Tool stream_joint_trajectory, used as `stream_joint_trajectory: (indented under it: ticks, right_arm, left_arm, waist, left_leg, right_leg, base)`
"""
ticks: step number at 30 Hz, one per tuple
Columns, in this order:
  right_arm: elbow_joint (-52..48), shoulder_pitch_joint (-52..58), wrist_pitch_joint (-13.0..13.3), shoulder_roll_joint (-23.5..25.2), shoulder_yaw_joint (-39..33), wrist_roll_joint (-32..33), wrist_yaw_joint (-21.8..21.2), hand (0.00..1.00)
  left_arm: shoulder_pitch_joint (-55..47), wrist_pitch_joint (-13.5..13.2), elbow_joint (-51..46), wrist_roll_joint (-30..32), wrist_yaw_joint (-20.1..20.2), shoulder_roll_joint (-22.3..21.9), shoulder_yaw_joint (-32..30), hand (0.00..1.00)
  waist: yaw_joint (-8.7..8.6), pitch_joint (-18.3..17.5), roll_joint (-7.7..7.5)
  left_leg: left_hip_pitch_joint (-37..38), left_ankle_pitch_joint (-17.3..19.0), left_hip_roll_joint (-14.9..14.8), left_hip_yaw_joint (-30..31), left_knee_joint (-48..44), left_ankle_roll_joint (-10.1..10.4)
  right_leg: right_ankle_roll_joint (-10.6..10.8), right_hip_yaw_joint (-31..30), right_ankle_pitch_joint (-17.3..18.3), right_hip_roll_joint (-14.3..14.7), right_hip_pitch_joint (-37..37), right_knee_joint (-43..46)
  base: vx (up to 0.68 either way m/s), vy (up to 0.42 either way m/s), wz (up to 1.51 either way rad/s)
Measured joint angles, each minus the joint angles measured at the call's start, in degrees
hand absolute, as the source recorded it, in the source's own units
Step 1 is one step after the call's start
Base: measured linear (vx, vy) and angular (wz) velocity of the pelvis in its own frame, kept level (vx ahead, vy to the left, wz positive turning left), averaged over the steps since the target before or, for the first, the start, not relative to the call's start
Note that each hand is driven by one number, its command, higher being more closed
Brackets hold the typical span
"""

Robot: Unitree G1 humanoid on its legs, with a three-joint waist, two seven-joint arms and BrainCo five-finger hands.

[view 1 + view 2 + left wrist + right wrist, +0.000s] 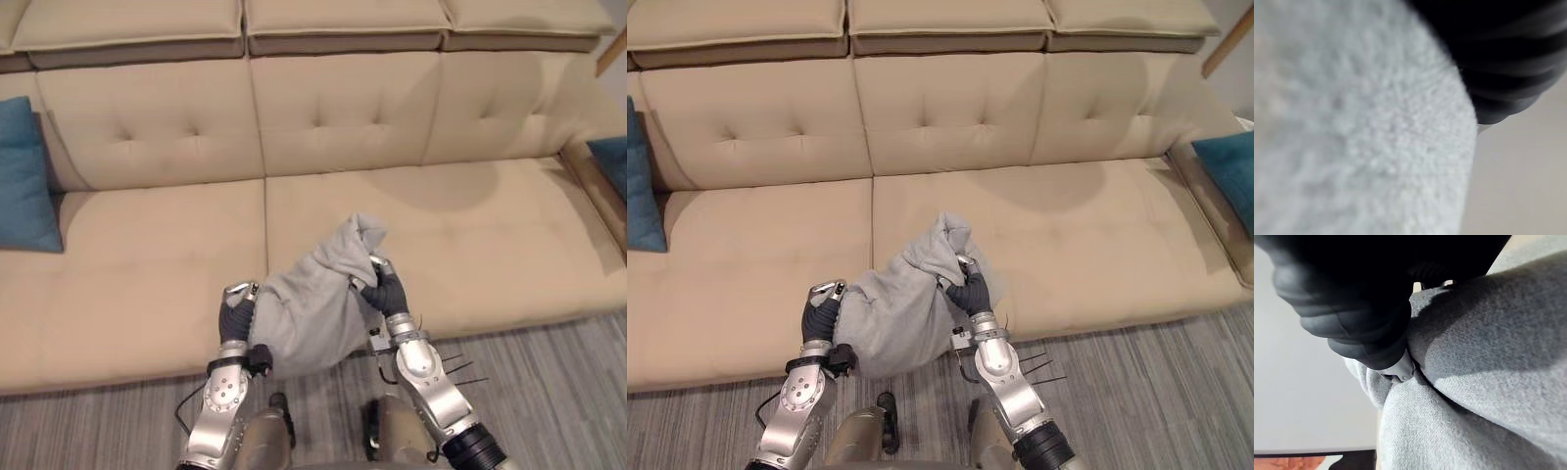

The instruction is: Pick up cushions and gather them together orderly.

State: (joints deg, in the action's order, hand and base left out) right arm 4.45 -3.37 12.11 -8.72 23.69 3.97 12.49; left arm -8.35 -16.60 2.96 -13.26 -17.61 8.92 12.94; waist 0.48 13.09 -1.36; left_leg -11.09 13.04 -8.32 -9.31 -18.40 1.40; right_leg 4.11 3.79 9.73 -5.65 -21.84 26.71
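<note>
i see the grey cushion [309, 313] bunched up over the front edge of the sofa [147, 284], between both hands. my right robot hand [385, 291] grips its fabric with curled fingers. my left robot hand [235, 315] is against the other side; i cannot tell its grip. a blue cushion [22, 176] leans at the sofa's left end, and a second blue cushion [1229, 171] is at the right end.
</note>
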Motion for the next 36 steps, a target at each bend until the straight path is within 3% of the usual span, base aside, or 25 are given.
stream_joint_trajectory:
  ticks: [1, 2, 3, 5, 8, 9, 10, 12, 13, 14, 18, 22, 25, 29, 36]
  right_arm:
    - [0.0, 0.2, 0.0, -0.4, -0.1, 0.0, -0.2, 1.00]
    - [0.0, 0.8, 0.0, -0.7, -0.1, 0.0, -0.3, 1.00]
    - [0.0, 1.7, 0.0, -0.8, -0.3, 0.0, -0.3, 1.00]
    - [0.1, 2.7, -0.1, -1.6, -1.3, 0.1, -0.3, 1.00]
    - [0.1, 2.7, -0.1, -1.8, -2.7, 0.1, -0.3, 1.00]
    - [0.1, 2.9, -0.1, -2.0, -3.5, 0.1, -0.2, 1.00]
    - [-0.2, 2.9, -0.1, -2.0, -4.3, 0.1, -0.2, 1.00]
    - [-1.3, 2.9, -0.1, -2.1, -5.3, 0.1, -0.1, 1.00]
    - [-1.9, 2.6, 0.3, -2.1, -6.0, 0.0, 0.1, 1.00]
    - [-2.2, 2.6, 0.5, -2.5, -6.4, -0.1, 0.2, 1.00]
    - [-3.1, 1.9, 0.5, -1.1, -8.2, -0.1, 1.1, 1.00]
    - [-3.1, -0.7, 0.4, -0.6, -8.1, -0.1, 1.8, 1.00]
    - [-1.0, -6.6, 0.4, 0.1, -8.1, -0.1, 3.7, 1.00]
    - [5.2, -21.3, 0.4, 0.4, -9.5, -0.1, 7.9, 1.00]
    - [13.2, -40.6, 0.3, 2.2, -13.7, -0.2, 13.9, 1.00]
  left_arm:
    - [0.0, 0.0, 0.0, 0.0, 0.1, 0.1, 0.1, 1.00]
    - [0.0, 0.0, 0.0, 0.0, 0.2, 0.6, 0.3, 1.00]
    - [0.0, 0.0, 0.1, 0.0, 0.4, 0.8, 0.7, 1.00]
    - [-0.1, 0.2, 0.7, 0.1, 1.2, -0.8, 1.5, 1.00]
    - [2.8, 0.1, 2.4, 0.1, 1.4, -2.4, 1.5, 1.00]
    - [3.5, 0.1, 2.7, 0.0, 1.5, -2.9, 1.5, 1.00]
    - [4.2, 0.1, 3.6, 0.0, 2.3, -3.3, 1.7, 1.00]
    - [5.3, 0.1, 4.5, 0.0, 2.8, -3.4, 2.1, 1.00]
    - [6.0, 0.1, 4.6, 0.0, 3.4, -3.2, 2.6, 1.00]
    - [6.2, 0.1, 4.5, 0.0, 3.7, -3.2, 3.3, 1.00]
    - [8.2, 0.2, 4.3, 0.0, 3.6, -2.9, 5.0, 1.00]
    - [10.7, 0.2, 3.2, 0.5, 3.4, -0.8, 5.0, 1.00]
    - [16.2, 0.2, 3.3, 0.7, 1.6, 1.3, 4.4, 1.00]
    - [30.3, 0.2, 6.5, 3.4, -3.7, 2.5, 1.9, 1.00]
    - [56.0, 0.2, 20.0, 5.1, -11.0, 6.5, -3.4, 1.00]
  waist:
    - [-0.50, 0.0, -0.08]
    - [-1.55, -0.4, -0.68]
    - [-2.80, -0.7, -1.28]
    - [-2.66, -1.9, 1.90]
    - [-2.62, -2.2, 2.72]
    - [-2.58, -2.2, 2.68]
    - [-2.45, -2.2, 2.70]
    - [-2.55, -2.3, 2.76]
    - [-2.80, -2.5, 3.10]
    - [-2.85, -3.0, 4.15]
    - [-2.40, -3.1, 3.48]
    - [-2.20, -3.1, 3.54]
    - [-1.76, -3.1, 3.48]
    - [-1.81, -2.9, 3.28]
    - [-2.22, 3.1, 2.31]
  left_leg:
    - [0.2, -0.2, 0.4, 1.1, 0.6, 0.3]
    - [0.2, -0.6, 1.5, 2.6, 0.7, 1.2]
    - [0.1, 0.0, 2.9, 4.8, -0.3, 2.7]
    - [0.0, 0.0, 0.8, 6.9, -0.8, 4.8]
    - [-4.6, -2.1, -1.9, 6.8, -10.3, 8.0]
    - [-5.9, -3.4, -3.0, 4.8, -14.5, 7.2]
    - [-6.7, -2.5, -3.8, 2.0, -16.9, 5.7]
    - [-7.3, -1.4, -3.7, 0.3, -15.7, 4.3]
    - [-7.4, -2.5, -3.7, -1.1, -9.3, 3.6]
    - [-7.0, -5.8, -4.0, -1.2, -4.1, 3.5]
    - [-6.4, -5.1, -1.5, -1.9, -1.8, 3.8]
    - [-6.1, -5.5, -0.7, -3.6, -0.2, 3.2]
    - [-6.6, -5.5, -0.6, -5.3, 0.5, 3.1]
    - [-11.4, -7.1, -1.1, -5.7, 0.4, 2.9]
    - [-15.9, -10.0, -2.0, -5.0, 0.2, 3.2]
  right_leg:
    - [0.1, -0.5, -1.4, 0.9, -0.3, -4.5]
    - [0.0, -1.9, -4.9, 1.5, 0.2, -11.2]
    - [-0.5, -3.7, -11.9, 0.8, 0.7, -12.6]
    - [-2.2, -0.8, -9.9, 2.3, 0.7, -10.2]
    - [-3.3, 2.2, -9.2, 3.3, 3.8, -12.4]
    - [-3.7, 2.6, -8.9, 3.5, 6.1, -13.8]
    - [-3.8, 2.6, -8.8, 3.2, 8.4, -15.4]
    - [-3.8, 2.5, -8.9, 2.6, 9.0, -16.4]
    - [-3.4, 2.2, -9.1, 2.4, 8.5, -16.9]
    - [-2.9, 2.1, -9.4, 3.3, 8.1, -17.5]
    - [-0.4, -0.1, -11.5, 1.4, 7.9, -20.2]
    - [-1.0, -3.3, -15.2, 1.1, 8.2, -24.7]
    - [-0.7, -5.7, -15.8, 1.3, 6.5, -25.3]
    - [-0.9, -6.8, -18.9, 1.8, 1.8, -26.6]
    - [-1.4, -6.6, -21.6, 2.9, -2.4, -26.7]
  base:
    - [0.25, -0.122, 0.78]
    - [0.28, -0.150, 1.09]
    - [0.32, -0.207, 1.14]
    - [0.39, -0.203, 0.67]
    - [0.26, -0.132, 0.35]
    - [0.27, -0.087, 0.24]
    - [0.24, -0.039, 0.14]
    - [0.12, 0.041, -0.02]
    - [0.07, 0.106, -0.11]
    - [0.06, 0.132, -0.19]
    - [0.03, 0.180, -0.04]
    - [-0.04, 0.102, -0.26]
    - [-0.12, 0.002, -0.35]
    - [-0.16, -0.052, -0.15]
    - [-0.15, -0.093, 0.01]
